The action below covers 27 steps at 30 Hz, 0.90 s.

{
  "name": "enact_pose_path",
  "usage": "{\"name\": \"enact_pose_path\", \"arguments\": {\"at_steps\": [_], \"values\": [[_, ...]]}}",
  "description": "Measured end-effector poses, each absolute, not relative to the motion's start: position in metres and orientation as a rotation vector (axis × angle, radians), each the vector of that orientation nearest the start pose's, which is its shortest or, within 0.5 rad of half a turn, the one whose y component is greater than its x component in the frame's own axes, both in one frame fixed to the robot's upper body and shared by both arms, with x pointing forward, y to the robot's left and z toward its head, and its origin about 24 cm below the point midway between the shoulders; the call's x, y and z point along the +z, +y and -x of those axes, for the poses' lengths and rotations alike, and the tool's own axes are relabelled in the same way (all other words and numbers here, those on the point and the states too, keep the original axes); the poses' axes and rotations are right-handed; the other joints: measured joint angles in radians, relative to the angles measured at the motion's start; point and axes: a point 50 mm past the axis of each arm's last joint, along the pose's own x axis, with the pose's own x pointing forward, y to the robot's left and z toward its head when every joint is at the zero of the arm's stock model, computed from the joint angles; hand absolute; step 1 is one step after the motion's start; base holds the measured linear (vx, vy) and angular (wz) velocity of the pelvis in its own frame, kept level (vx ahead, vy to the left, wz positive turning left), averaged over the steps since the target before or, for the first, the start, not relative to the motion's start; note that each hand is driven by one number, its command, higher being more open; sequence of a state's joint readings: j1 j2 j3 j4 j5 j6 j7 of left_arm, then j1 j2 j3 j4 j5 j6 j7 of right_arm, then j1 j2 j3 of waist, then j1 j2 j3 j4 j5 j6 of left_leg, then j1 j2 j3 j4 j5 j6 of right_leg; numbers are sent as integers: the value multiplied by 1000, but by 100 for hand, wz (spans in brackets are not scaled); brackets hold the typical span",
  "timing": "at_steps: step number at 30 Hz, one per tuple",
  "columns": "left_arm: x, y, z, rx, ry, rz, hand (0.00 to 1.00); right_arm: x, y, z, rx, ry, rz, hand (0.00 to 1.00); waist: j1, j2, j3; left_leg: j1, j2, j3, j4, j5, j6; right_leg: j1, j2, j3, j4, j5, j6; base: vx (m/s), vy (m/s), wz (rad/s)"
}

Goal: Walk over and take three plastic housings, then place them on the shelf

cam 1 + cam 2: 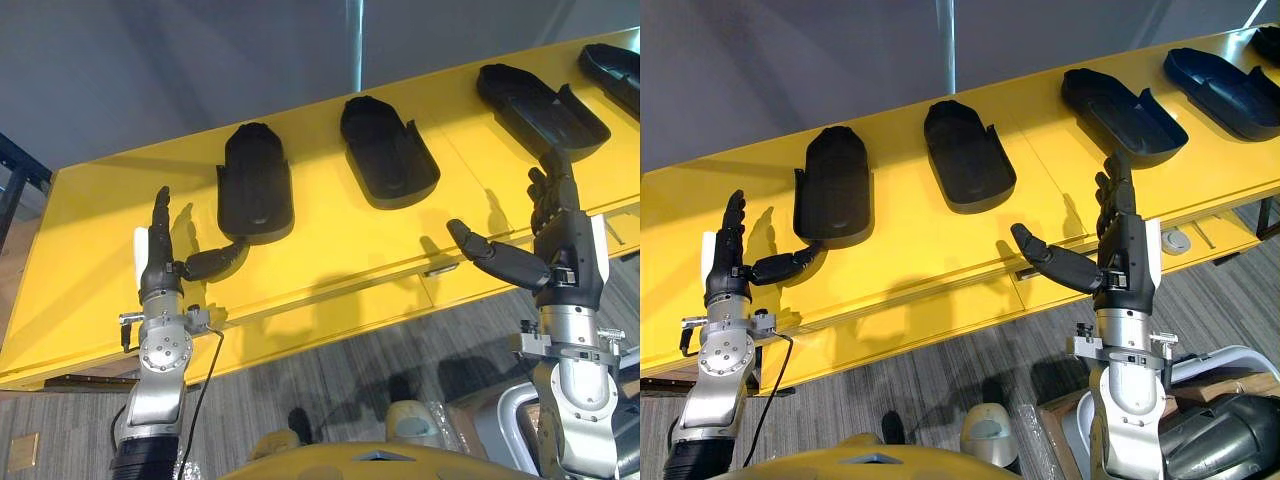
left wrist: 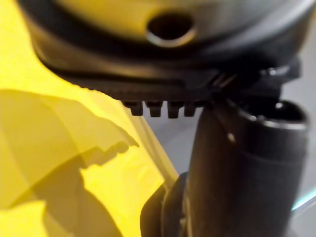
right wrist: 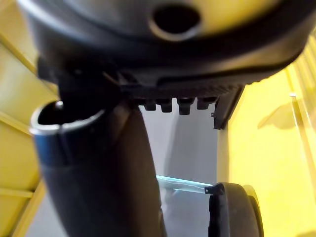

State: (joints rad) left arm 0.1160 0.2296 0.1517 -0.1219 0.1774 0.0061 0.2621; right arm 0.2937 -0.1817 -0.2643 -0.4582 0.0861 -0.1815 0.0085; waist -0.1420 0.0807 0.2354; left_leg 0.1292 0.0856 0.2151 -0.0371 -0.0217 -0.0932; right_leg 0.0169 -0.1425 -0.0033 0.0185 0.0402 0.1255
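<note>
You see the far-right housing point(image 1: 615, 75) cut off at the view's edge. The worktop point(image 1: 90, 260) runs off the right side.

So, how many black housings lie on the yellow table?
At least 5 on the yellow table: first housing near the left hand, second housing mid-table, third housing beyond the right hand, fourth housing farther right, fifth housing at the edge.

Under bright light the left hand point(image 1: 158, 265) casts soft shadows on the yellow table point(image 1: 330, 250).
</note>
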Motion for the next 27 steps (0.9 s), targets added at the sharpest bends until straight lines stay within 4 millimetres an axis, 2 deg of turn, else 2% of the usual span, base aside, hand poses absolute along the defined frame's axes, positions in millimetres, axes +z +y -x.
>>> {"name": "enact_pose_path", "arguments": {"at_steps": [5, 9, 13, 16, 22, 27], "values": [[64, 241, -225, 409, -64, -412, 100, 118, -235, -180, -224, -377, 222, 100, 0, 0, 0, 0, 1, 0, 0, -1, 0, 0, 1, 0, 0, 0, 0, 0, 0, 0], [64, 235, -227, 313, -72, -310, 100, 116, -234, -179, -237, -373, 199, 100, 2, -1, 0, 0, 3, 0, 0, -1, -1, 0, 3, 0, 0, -1, -1, 0, 0, 0], [68, 215, -226, 151, -95, -204, 100, 114, -233, -178, -243, -369, 183, 100, 2, -2, 1, 0, 5, 3, 3, -4, -2, 0, 4, 1, 0, -1, -2, 0, 0, -1], [70, 212, -226, 121, -105, -185, 100, 114, -233, -178, -242, -369, 183, 100, 2, -2, 1, 0, 9, 6, 13, -10, -4, 1, 7, 5, 0, -1, -2, 0, 0, -4], [72, 218, -207, 148, -128, -186, 100, 112, -234, -176, -249, -359, 184, 100, 3, -1, 1, 2, 12, 5, 17, -14, -3, 8, 6, 2, -1, -1, -2, 0, 0, 0], [90, 230, -187, 293, -240, -211, 100, 111, -232, -170, -275, -357, 145, 100, 18, -1, 0, 6, 12, -13, 18, -14, -3, 25, 5, -21, -4, -3, -3, -10, -4, 10]]}}
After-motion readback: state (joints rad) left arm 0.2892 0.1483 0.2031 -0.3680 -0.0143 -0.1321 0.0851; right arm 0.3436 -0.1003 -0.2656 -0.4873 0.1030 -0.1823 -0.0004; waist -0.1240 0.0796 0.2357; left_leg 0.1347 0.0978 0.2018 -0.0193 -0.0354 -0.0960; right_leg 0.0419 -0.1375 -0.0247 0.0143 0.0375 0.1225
